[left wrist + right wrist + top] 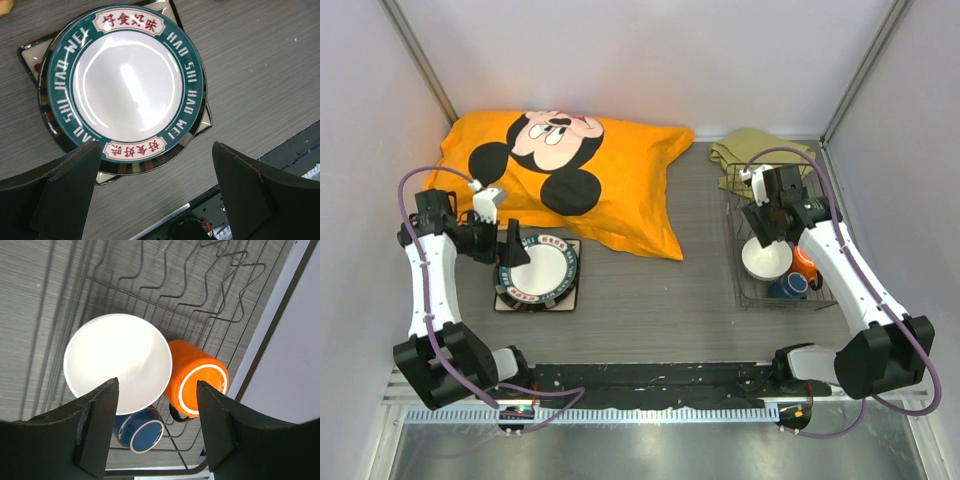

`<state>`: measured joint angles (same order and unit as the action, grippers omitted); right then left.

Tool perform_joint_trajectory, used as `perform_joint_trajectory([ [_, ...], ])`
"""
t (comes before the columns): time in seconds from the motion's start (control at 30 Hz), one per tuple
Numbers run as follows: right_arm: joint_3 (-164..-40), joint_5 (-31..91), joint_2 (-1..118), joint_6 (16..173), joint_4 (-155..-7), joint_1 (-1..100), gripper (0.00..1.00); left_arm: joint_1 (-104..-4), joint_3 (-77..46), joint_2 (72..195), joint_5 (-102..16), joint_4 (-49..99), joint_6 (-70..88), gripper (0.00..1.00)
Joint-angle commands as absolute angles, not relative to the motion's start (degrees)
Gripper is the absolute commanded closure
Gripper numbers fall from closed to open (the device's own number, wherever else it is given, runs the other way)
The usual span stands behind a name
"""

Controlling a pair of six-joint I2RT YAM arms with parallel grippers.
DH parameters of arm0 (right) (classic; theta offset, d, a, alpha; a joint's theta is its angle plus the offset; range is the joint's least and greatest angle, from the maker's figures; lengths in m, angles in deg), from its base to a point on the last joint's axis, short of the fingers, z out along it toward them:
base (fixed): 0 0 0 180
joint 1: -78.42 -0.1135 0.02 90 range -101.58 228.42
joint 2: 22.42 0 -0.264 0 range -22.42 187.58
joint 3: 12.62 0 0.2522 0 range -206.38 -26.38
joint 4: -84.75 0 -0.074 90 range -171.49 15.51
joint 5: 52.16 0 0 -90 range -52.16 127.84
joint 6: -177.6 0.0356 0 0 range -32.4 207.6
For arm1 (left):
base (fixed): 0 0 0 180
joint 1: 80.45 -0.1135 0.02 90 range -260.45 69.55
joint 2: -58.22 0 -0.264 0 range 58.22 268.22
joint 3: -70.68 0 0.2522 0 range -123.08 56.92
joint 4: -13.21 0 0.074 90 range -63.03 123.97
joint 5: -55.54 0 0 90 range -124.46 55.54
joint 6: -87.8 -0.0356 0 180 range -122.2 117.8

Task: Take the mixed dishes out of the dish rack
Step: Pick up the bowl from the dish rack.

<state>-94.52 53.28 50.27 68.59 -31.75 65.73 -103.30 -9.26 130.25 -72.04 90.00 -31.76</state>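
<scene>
Three plates are stacked on the table: the white plate with a dark green lettered rim [125,85] lies on the round brown dark-rimmed plate [135,167], which lies on the square cream plate [30,52]. The stack also shows in the top view [538,272]. My left gripper [156,150] [512,250] is open and empty just above the stack's left edge. The dish rack [748,285] [200,285] holds the white bowl [117,360] [767,258], the orange mug [197,380] [804,263] on its side and the small dark-blue cup [140,430] [788,287]. My right gripper [156,385] [765,225] is open and empty above the bowl and mug.
A large orange Mickey Mouse pillow [560,175] lies at the back left, close behind the plate stack. An olive-green folded cloth [755,150] lies behind the rack. White walls close in on both sides. A black rail [650,380] runs along the near edge.
</scene>
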Motion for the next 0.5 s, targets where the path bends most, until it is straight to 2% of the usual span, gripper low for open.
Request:
perform_joint_trajectory([
  [0.0, -92.9, 54.4, 51.7, 66.5, -35.9, 68.6, 0.32, -100.6, -8.7, 128.4, -73.8, 88.0, -28.2, 0.02],
  [0.47, -88.8, 48.7, 58.9, 61.0, -39.8, 73.9, 0.37, -96.9, -7.9, 127.6, -73.8, 86.6, -25.8, 0.00],
])
